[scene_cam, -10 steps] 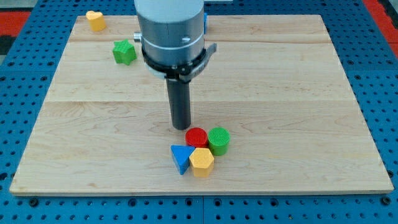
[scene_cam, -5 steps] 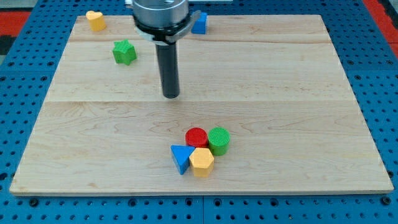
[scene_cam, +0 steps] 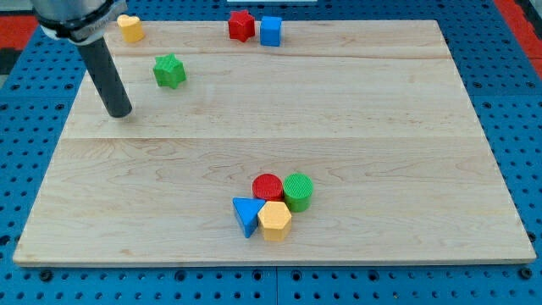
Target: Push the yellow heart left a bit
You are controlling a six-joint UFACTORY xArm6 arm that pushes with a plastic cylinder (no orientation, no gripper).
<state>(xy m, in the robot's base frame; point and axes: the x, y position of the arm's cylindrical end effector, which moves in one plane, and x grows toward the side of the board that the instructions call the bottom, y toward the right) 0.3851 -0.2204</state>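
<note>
- One yellow heart (scene_cam: 129,27) is sitting at the bench's (scene_cam: 381,127) top-left corner, well apart from my tip (scene_cam: 119,112).
- No fingers here: my rod is holding nothing, tip resting below the heart, left of the green star (scene_cam: 169,70).
- It is looking light, rigid and likely to slide easily; I am judging its right flank the place to press.

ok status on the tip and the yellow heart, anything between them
My tip on the board's left side, touching no block. Yellow heart at the top-left corner, above my tip, not yet pushed. Green star sits to the tip's upper right, off the line between them.
</note>
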